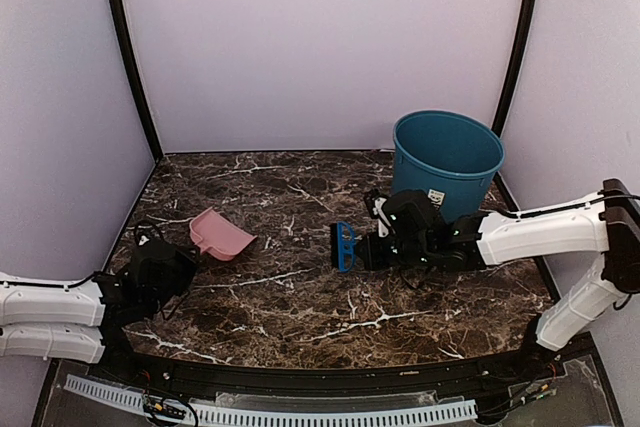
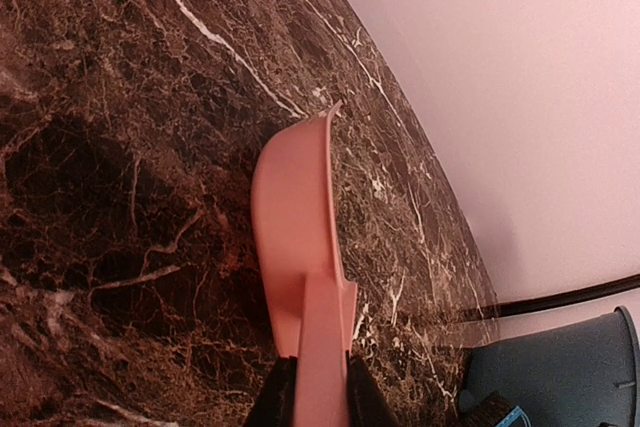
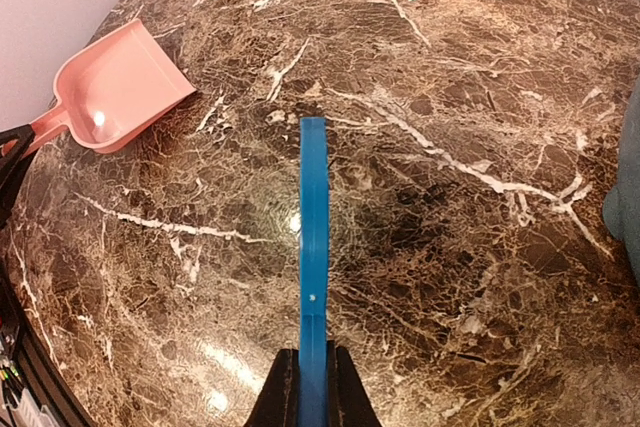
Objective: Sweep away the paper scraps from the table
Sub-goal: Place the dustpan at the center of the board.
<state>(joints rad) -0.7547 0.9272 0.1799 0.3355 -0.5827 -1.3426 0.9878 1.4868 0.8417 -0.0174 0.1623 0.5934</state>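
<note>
**Both arms holding their tools over the marble table**

Nearest the arm bases, the table shows bare dark brown marble with white veins, running out to a black rim.

On the left, the left gripper sits low near the table's left edge. In the left wrist view its claw is narrowed around the flat handle of the pink dustpan, one dark finger on each side of it. The dustpan lies just beyond the gripper, with its open mouth turned towards the middle of the table. In the right wrist view the dustpan looks to have its front lip down on the marble, and its inside shows only smooth pink plastic.

On the right, the arm reaches in from the right edge towards the centre. The right gripper is clamped on a small blue brush, which stands on edge at about mid-table, well apart from the dustpan. From the right wrist, the claw pinches the brush at its near end, and the brush runs straight away from the camera as a thin blue strip. Whether it touches the table I cannot tell.

Farther back, behind the right arm, a teal bin stands upright near the table's far right corner. Its bottom is not in view.

Pale walls close off the table at the back and both sides.
</note>
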